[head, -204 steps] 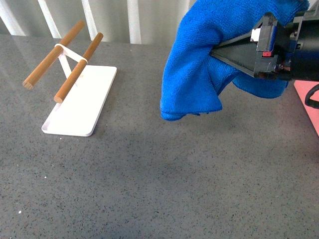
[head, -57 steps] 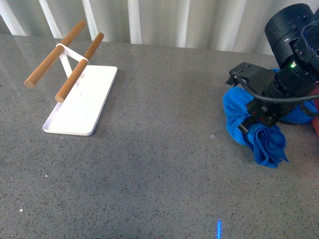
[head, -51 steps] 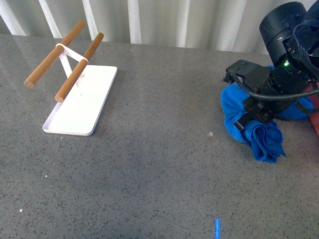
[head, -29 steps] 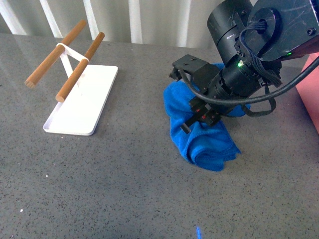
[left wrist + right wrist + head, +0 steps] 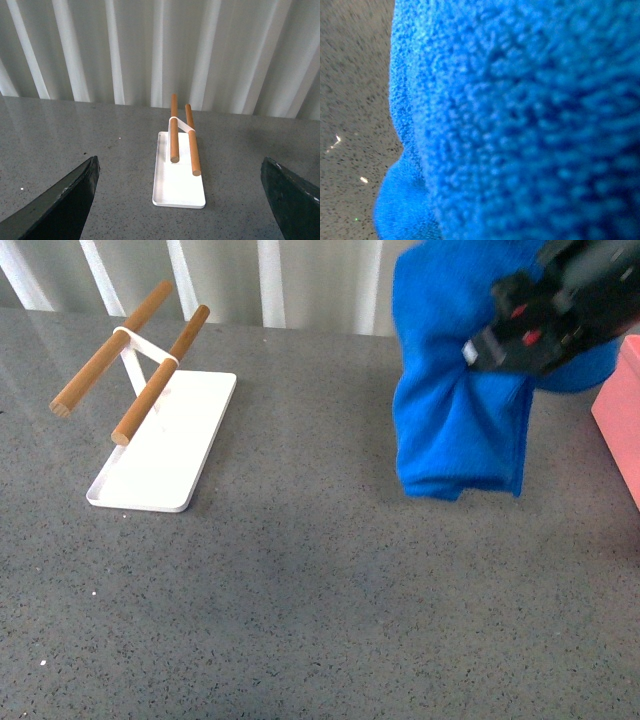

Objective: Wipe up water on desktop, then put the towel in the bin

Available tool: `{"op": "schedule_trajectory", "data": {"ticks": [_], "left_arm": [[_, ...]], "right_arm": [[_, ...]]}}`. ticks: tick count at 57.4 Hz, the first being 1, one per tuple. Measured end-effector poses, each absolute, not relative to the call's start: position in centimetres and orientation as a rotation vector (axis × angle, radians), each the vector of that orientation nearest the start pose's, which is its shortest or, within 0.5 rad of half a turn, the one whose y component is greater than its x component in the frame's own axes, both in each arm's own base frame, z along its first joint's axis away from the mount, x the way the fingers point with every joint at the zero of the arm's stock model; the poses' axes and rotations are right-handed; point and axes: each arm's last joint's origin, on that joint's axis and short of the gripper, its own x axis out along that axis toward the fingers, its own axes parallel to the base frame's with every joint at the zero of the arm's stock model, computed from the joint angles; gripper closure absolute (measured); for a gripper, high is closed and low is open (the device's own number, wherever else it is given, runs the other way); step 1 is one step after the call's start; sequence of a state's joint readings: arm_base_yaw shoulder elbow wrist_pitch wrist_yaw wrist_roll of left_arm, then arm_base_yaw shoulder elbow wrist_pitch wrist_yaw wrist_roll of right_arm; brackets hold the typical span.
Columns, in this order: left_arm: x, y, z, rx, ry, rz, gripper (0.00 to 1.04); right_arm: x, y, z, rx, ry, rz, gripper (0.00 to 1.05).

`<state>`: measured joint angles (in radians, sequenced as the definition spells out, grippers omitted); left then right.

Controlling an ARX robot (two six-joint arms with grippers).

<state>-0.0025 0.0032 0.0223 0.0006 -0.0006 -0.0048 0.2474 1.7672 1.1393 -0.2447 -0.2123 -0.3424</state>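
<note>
My right gripper point(image 5: 480, 345) is shut on the bright blue towel point(image 5: 455, 410) and holds it hanging in the air above the dark grey speckled desktop point(image 5: 300, 600), at the upper right of the front view. The towel point(image 5: 520, 120) fills the right wrist view and hides the jaws there. The salmon-pink bin point(image 5: 620, 420) shows as a strip at the right edge, just right of the towel. My left gripper point(image 5: 180, 200) is open and empty above the desktop point(image 5: 100, 145); only its two dark fingertips point(image 5: 60, 200) show. No water shows on the desktop.
A flat white tray point(image 5: 165, 445) with two wooden rods point(image 5: 160, 360) on a white stand sits at the far left of the desktop. It also shows ahead of the left gripper in the left wrist view point(image 5: 177, 185). A white ribbed wall point(image 5: 250, 280) runs behind the desktop.
Half a second ago the towel was pressed on the desktop under my right gripper near the middle. Now the gripper has lifted it and carried it right, toward the bin.
</note>
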Motion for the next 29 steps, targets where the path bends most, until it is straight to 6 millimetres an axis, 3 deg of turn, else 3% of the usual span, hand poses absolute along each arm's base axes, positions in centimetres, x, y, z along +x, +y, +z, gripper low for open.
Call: {"op": "schedule_trajectory", "data": {"ticks": [6,10,17,29], "left_arm": [[9.6,0.0,17.1,-0.005,-0.020,-0.002,0.07],[9.6,0.0,17.1,-0.005,-0.020,-0.002,0.07],[9.6,0.0,17.1,-0.005,-0.020,-0.002,0.07],[9.6,0.0,17.1,-0.005,-0.020,-0.002,0.07]], "right_arm": [[35.9,6.7,23.7,-0.309,0.726,0.456,1.01],[36.6,4.4,25.1,-0.299,0.739,0.323,1.01],[37.2,0.6,25.8,-0.286,0.833,0.084,1.01],[37.2,-2.8,26.3,-0.229,0.957,-0.064,1.01]]}}
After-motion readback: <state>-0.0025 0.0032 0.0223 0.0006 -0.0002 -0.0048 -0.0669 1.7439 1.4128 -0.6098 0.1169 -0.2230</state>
